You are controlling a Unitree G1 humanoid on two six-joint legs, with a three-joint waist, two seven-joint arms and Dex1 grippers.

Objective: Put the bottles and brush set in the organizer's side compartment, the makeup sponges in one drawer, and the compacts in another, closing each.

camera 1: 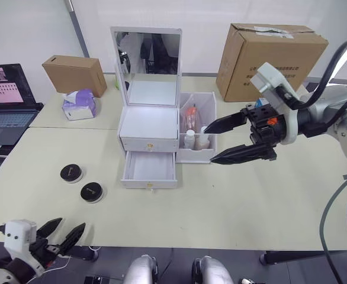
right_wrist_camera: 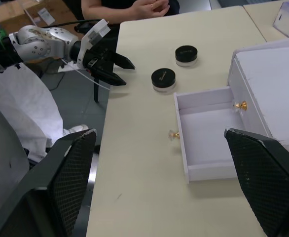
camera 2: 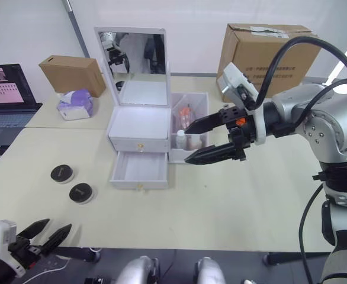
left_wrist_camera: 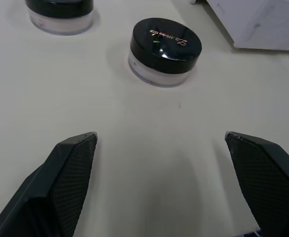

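We are in an office or lab: pale tables [camera 1: 233, 201], cardboard boxes [camera 1: 268, 53], a laptop [camera 1: 7, 97], white walls.

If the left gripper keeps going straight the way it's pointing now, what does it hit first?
Most likely the nearer compact: in the left wrist view it sits ahead of the open left gripper, with bare table between. It lies slightly off-centre, so a graze is possible.

The compacts [left_wrist_camera: 164, 49] have glossy black plastic lids over clear bases. The organizer [camera 1: 148, 127] looks like matt white board (its small knobs shine like gold metal). The desk [camera 1: 233, 201] is smooth and matt.
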